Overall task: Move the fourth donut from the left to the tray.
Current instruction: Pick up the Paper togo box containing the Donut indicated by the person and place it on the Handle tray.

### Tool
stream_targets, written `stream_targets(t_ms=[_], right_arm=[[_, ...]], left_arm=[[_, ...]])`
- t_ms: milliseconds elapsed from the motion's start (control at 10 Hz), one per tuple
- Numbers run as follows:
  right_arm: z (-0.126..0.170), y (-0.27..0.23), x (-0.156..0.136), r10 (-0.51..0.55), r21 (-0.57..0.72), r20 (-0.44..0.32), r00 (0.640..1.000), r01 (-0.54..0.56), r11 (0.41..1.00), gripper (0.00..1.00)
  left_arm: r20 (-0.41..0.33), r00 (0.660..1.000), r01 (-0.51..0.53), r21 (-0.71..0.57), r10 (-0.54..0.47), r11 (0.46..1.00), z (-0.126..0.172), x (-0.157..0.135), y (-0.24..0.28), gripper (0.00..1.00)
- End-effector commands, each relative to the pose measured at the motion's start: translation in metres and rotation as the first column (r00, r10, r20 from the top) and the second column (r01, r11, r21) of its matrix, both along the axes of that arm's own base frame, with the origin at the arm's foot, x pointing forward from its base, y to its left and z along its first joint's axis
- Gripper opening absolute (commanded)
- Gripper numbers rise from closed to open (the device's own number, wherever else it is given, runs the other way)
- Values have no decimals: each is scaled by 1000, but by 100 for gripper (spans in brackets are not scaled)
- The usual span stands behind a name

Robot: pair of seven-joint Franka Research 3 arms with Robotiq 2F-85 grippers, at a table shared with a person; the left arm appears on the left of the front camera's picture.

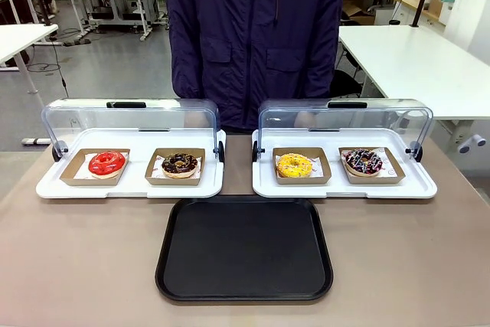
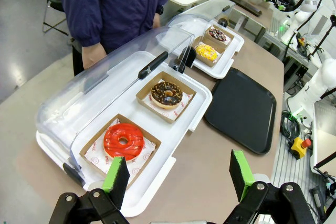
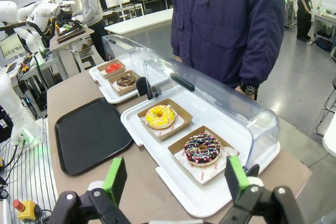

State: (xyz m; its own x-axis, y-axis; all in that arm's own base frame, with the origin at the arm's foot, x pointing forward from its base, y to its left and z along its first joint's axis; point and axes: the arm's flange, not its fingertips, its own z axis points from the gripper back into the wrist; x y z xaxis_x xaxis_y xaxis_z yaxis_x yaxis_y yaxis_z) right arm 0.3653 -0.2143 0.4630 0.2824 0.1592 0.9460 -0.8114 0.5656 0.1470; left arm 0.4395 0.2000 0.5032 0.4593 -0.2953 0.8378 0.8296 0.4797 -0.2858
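Note:
The fourth donut (image 1: 364, 161), dark chocolate with white, pink and blue drizzle, sits in a brown cardboard holder at the right end of the right white tray. It lies close ahead of my right gripper (image 3: 176, 178) as the fourth donut (image 3: 202, 148), and far off as the fourth donut (image 2: 217, 34). The black tray (image 1: 245, 248) lies bare at the table's near middle, also seen as the tray (image 3: 89, 134) and the tray (image 2: 242, 107). My right gripper is open, holding nothing. My left gripper (image 2: 178, 178) is open above the left white tray's near end.
Two white trays (image 1: 130, 187) (image 1: 344, 189) hold a red donut (image 1: 106, 162), a crumb-topped chocolate donut (image 1: 181, 164) and a yellow donut (image 1: 295, 165). Their clear domed lids (image 1: 130, 120) stand raised behind. A person in a dark jacket (image 1: 253, 36) stands at the far side.

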Motion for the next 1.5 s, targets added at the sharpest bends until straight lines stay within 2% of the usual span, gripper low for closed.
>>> stream_targets(t_ms=[0, 1400], right_arm=[[2, -2, 5, 3, 2, 34, 999, -3, 1000, 100], [2, -2, 5, 3, 2, 34, 999, -3, 1000, 100]], left_arm=[[5, 1000, 4, -10, -4, 1000, 0, -1, 0, 100], [5, 1000, 4, -10, -4, 1000, 0, -1, 0, 100]])
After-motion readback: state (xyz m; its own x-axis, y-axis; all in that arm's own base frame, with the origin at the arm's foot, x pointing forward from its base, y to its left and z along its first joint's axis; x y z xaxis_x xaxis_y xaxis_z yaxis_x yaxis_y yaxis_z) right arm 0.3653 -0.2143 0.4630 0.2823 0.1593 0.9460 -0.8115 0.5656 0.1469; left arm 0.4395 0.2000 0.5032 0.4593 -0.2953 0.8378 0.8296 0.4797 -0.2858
